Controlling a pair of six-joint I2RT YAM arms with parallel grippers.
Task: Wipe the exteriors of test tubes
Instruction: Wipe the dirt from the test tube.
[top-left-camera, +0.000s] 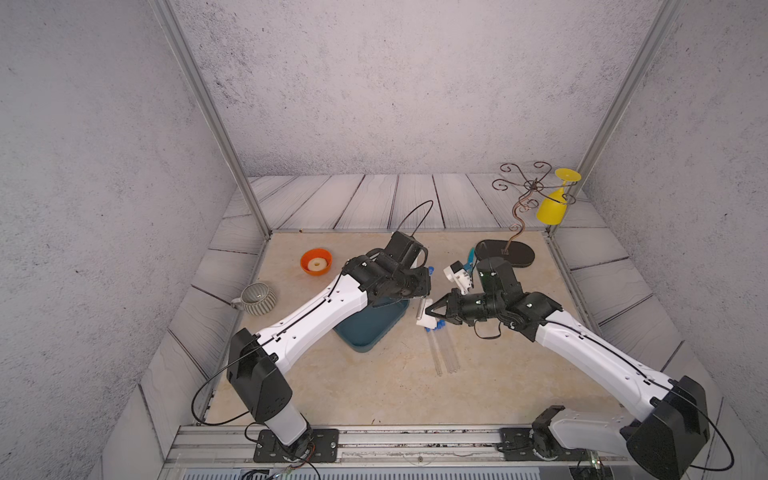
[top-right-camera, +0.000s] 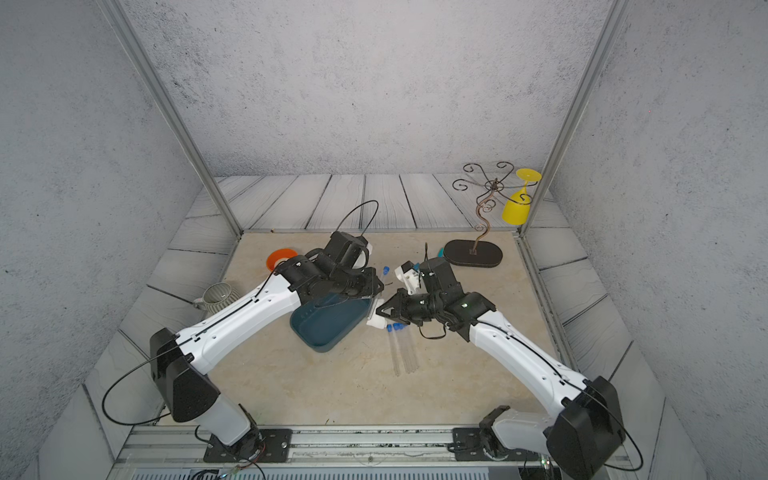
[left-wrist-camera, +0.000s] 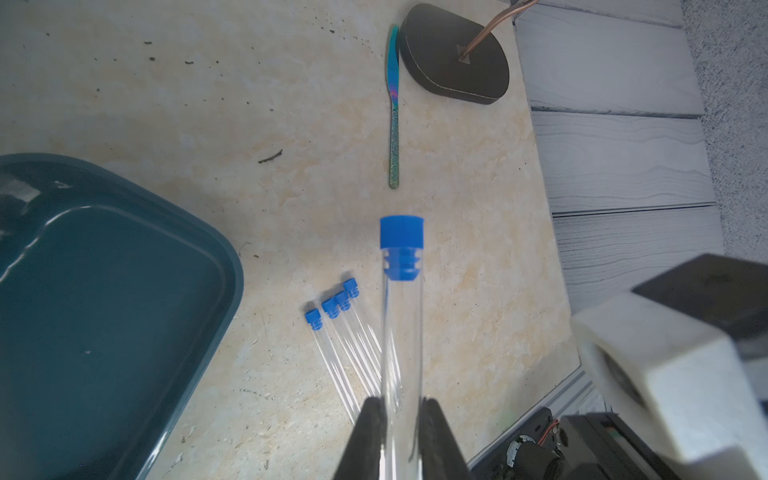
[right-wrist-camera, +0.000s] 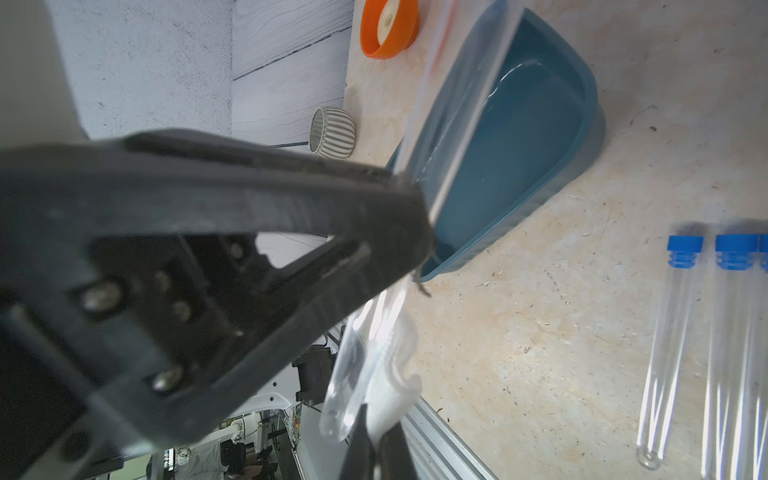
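My left gripper (left-wrist-camera: 402, 409) is shut on a clear test tube (left-wrist-camera: 402, 332) with a blue cap, held above the table near the tray's right edge. In both top views the left gripper (top-left-camera: 420, 296) (top-right-camera: 376, 296) meets the right gripper (top-left-camera: 428, 311) (top-right-camera: 379, 311) at mid-table. My right gripper (right-wrist-camera: 374, 419) is shut on a white cloth (right-wrist-camera: 395, 382), which touches the rounded end of the held test tube (right-wrist-camera: 345, 395). Several more capped test tubes (top-left-camera: 441, 349) (top-right-camera: 402, 349) lie side by side on the table just in front of the grippers.
A teal tray (top-left-camera: 361, 347) sits under the left arm. An orange bowl (top-left-camera: 316, 262) and a striped mug (top-left-camera: 257, 298) stand at the left. A teal-handled knife (left-wrist-camera: 394, 124) lies beside the black base (top-left-camera: 505, 252) of a wire stand holding a yellow glass (top-left-camera: 552, 208).
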